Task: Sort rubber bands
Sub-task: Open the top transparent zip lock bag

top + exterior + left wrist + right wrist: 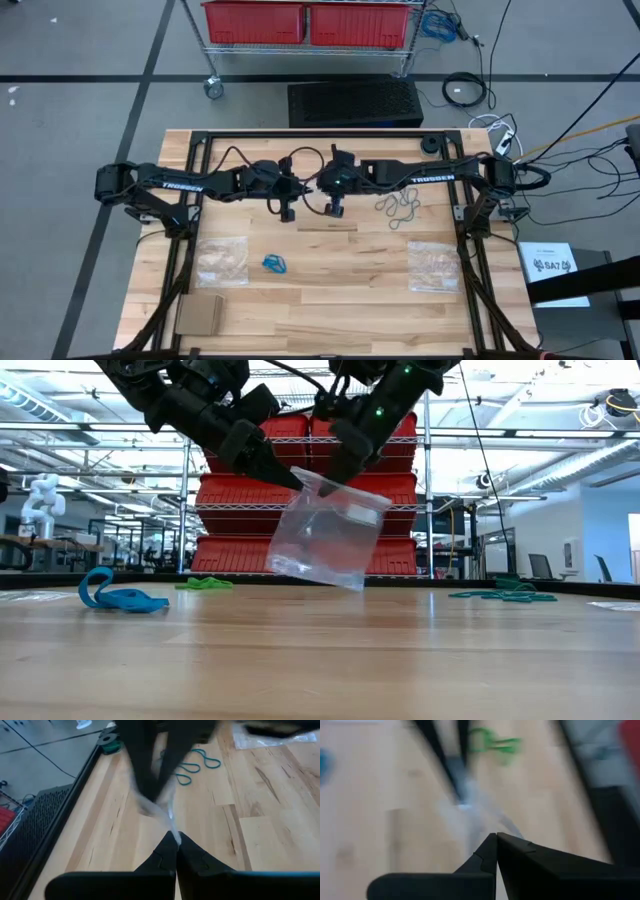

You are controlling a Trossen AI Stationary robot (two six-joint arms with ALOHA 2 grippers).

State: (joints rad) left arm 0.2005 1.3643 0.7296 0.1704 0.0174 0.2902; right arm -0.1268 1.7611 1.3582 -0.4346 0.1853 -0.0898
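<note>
A clear plastic bag [325, 535] hangs over the middle of the table between my two grippers. My left gripper [292, 478] and my right gripper [334, 487] are both shut on its top edge. In the high view they stand close together, left gripper [289, 211] and right gripper [336, 207]. Blue rubber bands [275, 264] lie on the wood nearer the front edge. Grey-teal rubber bands [400, 208] lie right of my right gripper. Green rubber bands [205, 584] lie farther back on the left. My left gripper pinches the bag's top edge [173, 833] at its left corner between its two fingertips, slanting down from the table's left. The bag hangs below the fingers, tilted. My right gripper pinches the same top edge [490, 822] a little farther right, slanting down from the right. The bag hangs below it, slack.
Two more clear bags lie flat on the wood, one front left [222, 260] and one front right [435, 265]. A brown cardboard piece [200, 313] sits near the front left corner. The black frame [300, 135] borders the table.
</note>
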